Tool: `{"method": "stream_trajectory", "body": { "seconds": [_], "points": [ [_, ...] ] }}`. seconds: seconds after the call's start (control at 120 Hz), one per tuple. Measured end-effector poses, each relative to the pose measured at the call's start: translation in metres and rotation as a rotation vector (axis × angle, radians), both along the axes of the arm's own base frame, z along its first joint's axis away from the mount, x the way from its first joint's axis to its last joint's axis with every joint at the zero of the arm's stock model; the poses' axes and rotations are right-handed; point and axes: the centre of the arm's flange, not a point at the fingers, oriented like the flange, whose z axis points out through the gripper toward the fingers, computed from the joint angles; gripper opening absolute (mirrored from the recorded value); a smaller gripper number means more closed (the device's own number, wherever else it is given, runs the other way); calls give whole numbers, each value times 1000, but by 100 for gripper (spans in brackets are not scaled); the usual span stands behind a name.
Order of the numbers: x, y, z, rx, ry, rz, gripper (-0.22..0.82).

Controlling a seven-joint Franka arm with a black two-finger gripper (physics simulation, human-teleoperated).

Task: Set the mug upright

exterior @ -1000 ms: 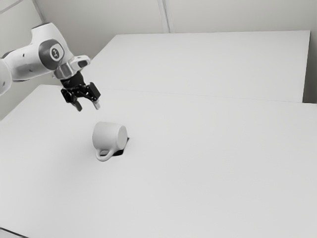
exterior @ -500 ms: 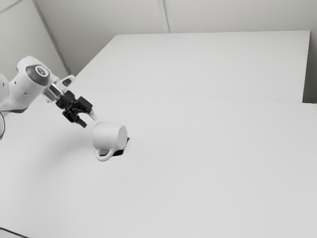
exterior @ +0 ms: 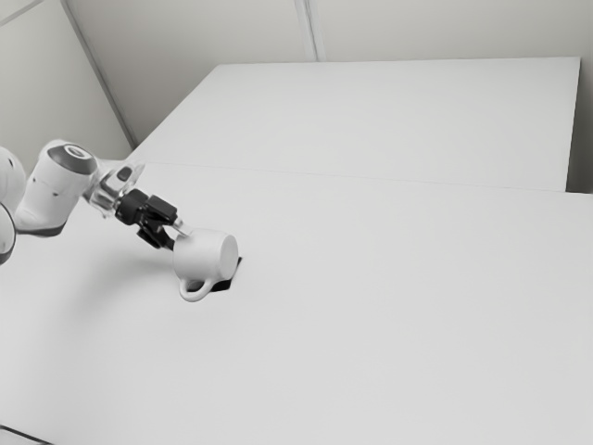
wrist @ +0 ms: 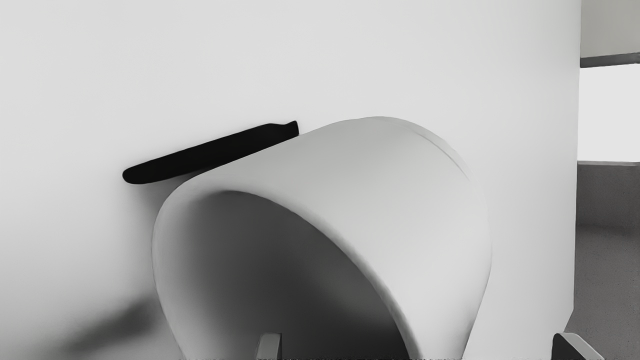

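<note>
Mug (exterior: 206, 253), one, on its side on the table (exterior: 371, 324), mouth (wrist: 280, 265) facing our spread claw (exterior: 178, 236); we judge it stiff, fairly light, slick and possibly brittle, best taken across the wall (wrist: 400, 205) at the rim (wrist: 345, 244).

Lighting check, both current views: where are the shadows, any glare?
Exterior view: even light, faint soft shadow on the table on the view's left side of the mug, no obvious glare. Wrist view: mug's inside shaded dark grey, soft dark smudge on the table near its mouth, black piece beside it nearly without shading.
</note>
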Motion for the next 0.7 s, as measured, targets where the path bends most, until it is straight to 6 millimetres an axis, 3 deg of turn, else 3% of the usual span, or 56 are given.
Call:
{"method": "stream_trajectory", "body": {
  "seconds": [0.292, 0.442, 0.7],
  "points": [
    [-1, -18, -12, -98, -14, -50, 21],
    [0, -23, -9, -109, -34, -68, 3],
    [6, -33, -1, -115, -70, -94, -13]
  ]
}}
